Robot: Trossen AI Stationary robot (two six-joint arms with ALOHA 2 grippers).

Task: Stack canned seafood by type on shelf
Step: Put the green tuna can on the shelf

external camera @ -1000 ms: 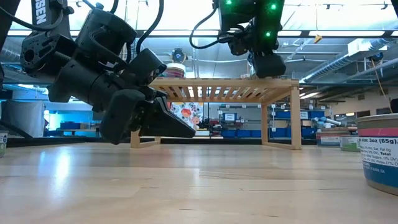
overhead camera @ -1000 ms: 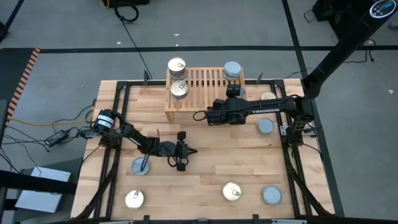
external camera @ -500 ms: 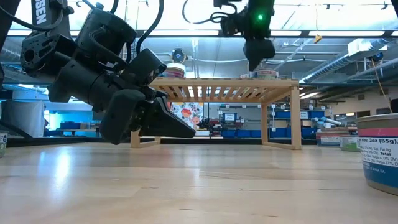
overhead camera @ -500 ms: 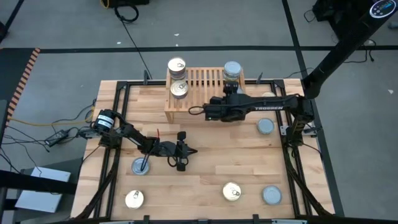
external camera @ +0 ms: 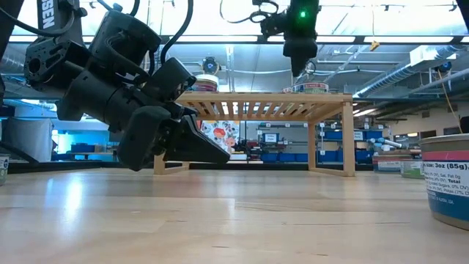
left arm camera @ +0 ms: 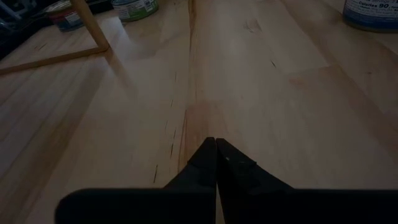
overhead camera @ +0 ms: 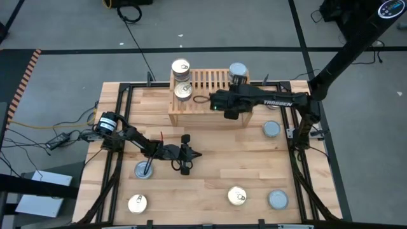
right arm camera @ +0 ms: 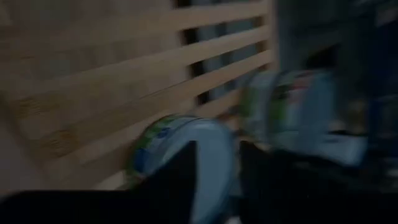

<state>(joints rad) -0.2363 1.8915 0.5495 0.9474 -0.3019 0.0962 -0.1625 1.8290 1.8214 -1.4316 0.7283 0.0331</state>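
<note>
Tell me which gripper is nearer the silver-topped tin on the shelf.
Right. The right gripper hangs over the shelf, just beside the silver-topped tin. The left gripper sits shut, low over the table, well in front of the shelf.

Seen from overhead, the right arm reaches across the slatted wooden shelf (overhead camera: 205,89) at the far side of the plank table (overhead camera: 210,184), its right gripper (overhead camera: 236,90) over the shelf's right end beside a stack of silver-topped tins (overhead camera: 237,71). Gold-topped tins (overhead camera: 180,69) stand stacked at the shelf's left end, another gold-topped tin (overhead camera: 183,92) just in front of them. The left gripper (overhead camera: 186,153) rests low over the table's middle, beside a silver tin (overhead camera: 144,170). Loose tins lie about: a gold one (overhead camera: 137,203) at the near left, a gold one (overhead camera: 237,196) and a silver one (overhead camera: 277,200) at the near right, another silver tin (overhead camera: 271,129) by the right edge.
</note>
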